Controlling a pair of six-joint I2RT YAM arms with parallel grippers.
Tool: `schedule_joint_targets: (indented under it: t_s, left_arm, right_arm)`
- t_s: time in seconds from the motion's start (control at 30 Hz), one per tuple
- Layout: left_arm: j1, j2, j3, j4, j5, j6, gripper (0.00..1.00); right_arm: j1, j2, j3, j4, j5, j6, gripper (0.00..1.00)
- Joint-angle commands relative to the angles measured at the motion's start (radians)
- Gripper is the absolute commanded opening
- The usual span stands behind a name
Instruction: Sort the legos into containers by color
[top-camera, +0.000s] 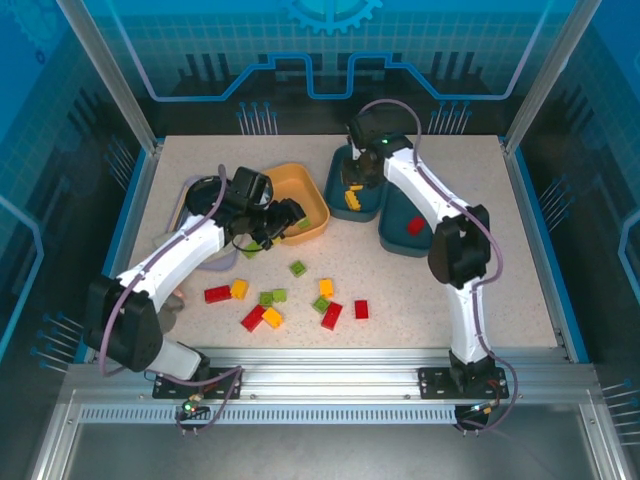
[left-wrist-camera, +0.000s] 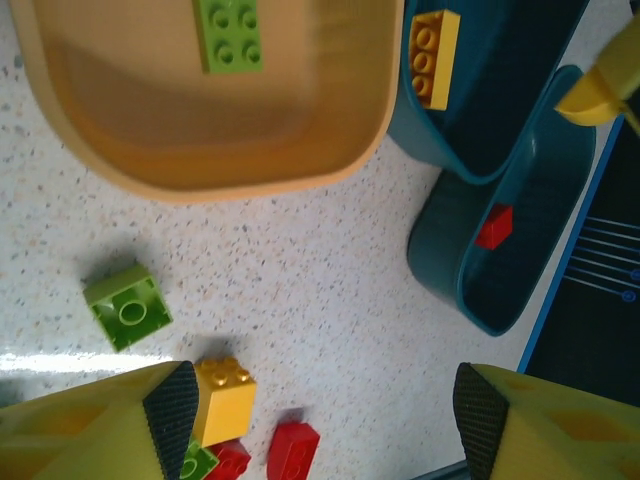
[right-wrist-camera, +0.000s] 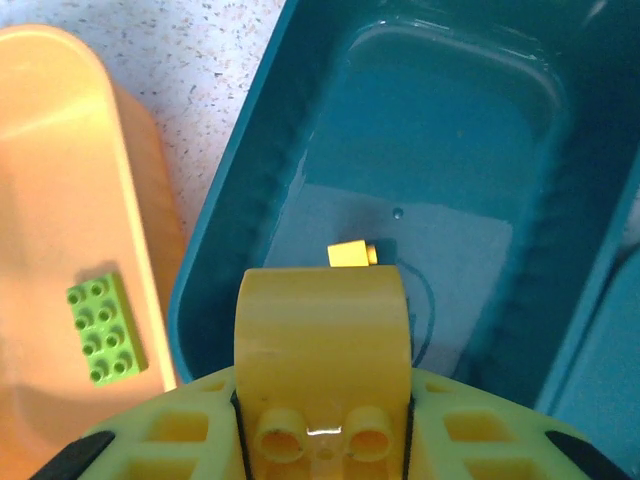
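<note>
My right gripper (top-camera: 352, 183) hangs over the left teal container (top-camera: 362, 205), shut on a yellow lego (right-wrist-camera: 322, 340) that fills the gap between its fingers. On that container's floor (right-wrist-camera: 440, 150) lies a small yellow lego (right-wrist-camera: 352, 254). My left gripper (left-wrist-camera: 325, 415) is open and holds nothing, above the table by the front of the yellow-orange container (top-camera: 300, 190); that one holds a green lego (left-wrist-camera: 230, 35). The right teal container (top-camera: 400, 240) holds a red lego (top-camera: 416, 226). Several red, green and yellow legos lie loose at the table's front centre, among them a red one (top-camera: 331, 315).
A lavender tray (top-camera: 186, 198) sits at the far left, partly under my left arm. Blue rails (top-camera: 535, 240) edge the table and metal posts stand at its back corners. A green lego (left-wrist-camera: 128, 307) and a yellow one (left-wrist-camera: 225, 400) lie below my left gripper.
</note>
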Motion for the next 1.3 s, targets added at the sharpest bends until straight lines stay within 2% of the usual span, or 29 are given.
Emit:
schedule_joint_targets:
  t_s: [0.0, 0.27, 0.4, 0.5, 0.63, 0.73, 0.9, 1.03, 1.17, 1.27]
  left_arm:
    - [0.013, 0.032, 0.063, 0.023, 0.02, 0.017, 0.71]
    - [0.013, 0.078, 0.081, 0.042, 0.03, 0.011, 0.71]
    - [0.013, 0.078, 0.079, 0.032, 0.03, 0.016, 0.71]
    - [0.014, 0.063, 0.068, 0.018, 0.025, 0.023, 0.71]
    - [0.012, 0.039, 0.058, -0.013, 0.024, 0.033, 0.71]
    - [0.013, 0.014, 0.05, -0.063, 0.017, 0.054, 0.71]
    - [0.012, -0.06, -0.003, -0.132, 0.046, 0.108, 0.71]
    - [-0.003, -0.128, -0.054, -0.183, 0.131, 0.233, 0.72]
    - [-0.038, -0.172, -0.128, -0.247, 0.212, 0.339, 0.72]
    - [-0.063, -0.203, -0.191, -0.275, 0.216, 0.36, 0.72]
  right_arm:
    - [-0.029, 0.098, 0.127, -0.101, -0.007, 0.044, 0.25]
    - [-0.097, 0.347, 0.387, -0.133, -0.06, 0.103, 0.29]
    - [-0.116, 0.442, 0.515, -0.164, -0.121, 0.104, 0.37]
    - [-0.117, 0.434, 0.544, -0.158, -0.153, 0.097, 0.48]
    - [-0.091, 0.316, 0.511, -0.138, -0.155, 0.061, 0.6]
    - [-0.055, 0.167, 0.371, -0.121, -0.113, 0.038, 0.61]
    - [0.033, -0.214, -0.154, 0.028, -0.063, 0.048, 0.63]
    - [0.137, -0.47, -0.556, 0.041, -0.057, 0.068, 0.67]
    - [0.262, -0.62, -0.88, 0.01, -0.054, 0.095, 0.73]
    - [0.306, -0.653, -1.016, 0.043, -0.165, 0.116, 0.77]
